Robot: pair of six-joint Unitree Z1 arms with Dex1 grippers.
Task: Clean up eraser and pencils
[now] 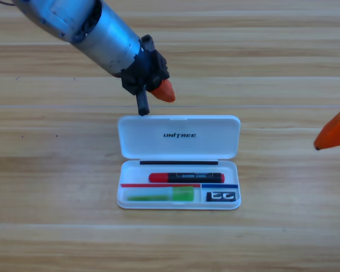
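The left arm comes in from the upper left corner as a thick grey barrel slanting down and to the right toward the middle. At its end sits the black left gripper (153, 93), tilted downward, with one orange jaw showing as a pointed tip on its right side and a short black part jutting below it. The right gripper (334, 133) waits at the right edge, cut off there, only an orange jaw tip in view.
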